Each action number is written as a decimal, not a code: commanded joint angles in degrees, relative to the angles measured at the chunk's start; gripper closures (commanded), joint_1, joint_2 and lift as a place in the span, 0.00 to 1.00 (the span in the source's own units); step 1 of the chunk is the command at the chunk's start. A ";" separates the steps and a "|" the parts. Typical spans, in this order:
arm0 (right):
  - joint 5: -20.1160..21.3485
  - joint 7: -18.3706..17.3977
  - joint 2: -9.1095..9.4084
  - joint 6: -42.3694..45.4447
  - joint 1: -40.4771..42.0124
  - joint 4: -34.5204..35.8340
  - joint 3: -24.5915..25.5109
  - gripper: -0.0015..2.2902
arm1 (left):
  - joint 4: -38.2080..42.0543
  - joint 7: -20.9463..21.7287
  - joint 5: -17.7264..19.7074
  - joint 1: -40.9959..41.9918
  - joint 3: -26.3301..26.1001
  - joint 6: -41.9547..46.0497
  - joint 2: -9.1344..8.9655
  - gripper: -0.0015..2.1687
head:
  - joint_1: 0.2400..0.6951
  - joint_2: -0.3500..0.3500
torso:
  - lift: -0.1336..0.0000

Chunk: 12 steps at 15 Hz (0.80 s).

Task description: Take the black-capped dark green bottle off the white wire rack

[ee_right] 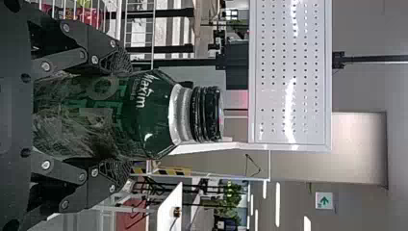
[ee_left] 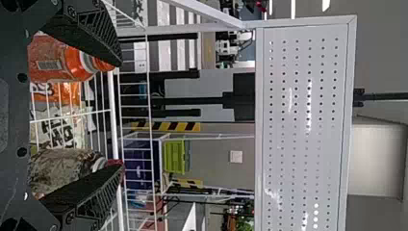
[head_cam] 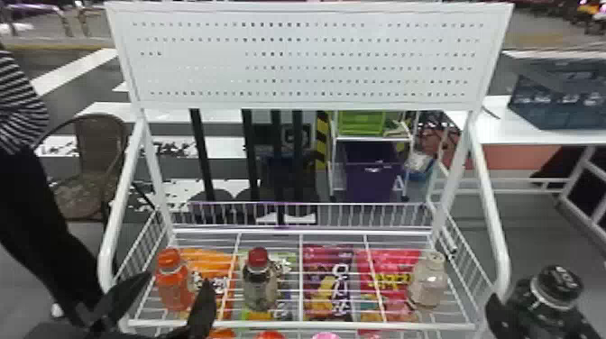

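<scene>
Black and spread apart, the left gripper (head_cam: pixel 178 278) hangs by an orange bottle (head_cam: pixel 170 293) at the left of the white wire rack (head_cam: pixel 288 325), with a red-capped bottle (head_cam: pixel 260 288) farther along. Past the rack's right end, the right gripper (ee_right: pixel 126 115) pinches the black-capped dark green bottle (ee_right: pixel 154 118) upright around its body. Probably smooth, slightly yielding plastic with some weight if full, it is best held there, below the sloping shoulder, firmly enough against slipping but without crushing.
</scene>
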<state>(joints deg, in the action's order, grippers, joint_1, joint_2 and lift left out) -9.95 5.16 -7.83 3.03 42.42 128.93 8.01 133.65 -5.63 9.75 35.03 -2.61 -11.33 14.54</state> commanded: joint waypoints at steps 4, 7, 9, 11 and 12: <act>-0.06 0.11 0.01 -0.18 0.29 0.35 0.08 0.69 | 0.30 0.10 0.00 0.21 0.07 0.11 -0.04 0.07 | 0.57 0.50 | 1.00; -0.33 0.73 0.01 -0.18 0.56 0.62 0.25 0.69 | 0.30 0.10 0.00 0.21 -0.11 0.11 -0.04 0.07 | 0.57 0.50 | 1.00; -0.33 0.73 0.01 -0.18 0.73 1.15 0.25 0.69 | 0.39 0.10 0.00 0.21 -0.20 -0.06 -0.04 0.07 | 0.57 0.50 | 1.00; -0.33 0.73 0.01 -0.35 0.82 1.41 0.25 0.69 | 0.39 0.10 0.00 0.21 -0.11 -0.06 -0.04 0.07 | 0.57 0.50 | 1.00; -0.42 0.73 0.01 -0.35 0.82 1.41 0.25 0.69 | 0.39 0.10 0.00 0.13 -0.11 -0.06 -0.04 0.07 | 0.57 0.50 | 1.00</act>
<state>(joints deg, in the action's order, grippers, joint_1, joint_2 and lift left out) -10.31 5.89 -7.82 2.70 43.21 130.26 8.26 134.02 -5.54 9.75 35.24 -2.72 -11.36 14.50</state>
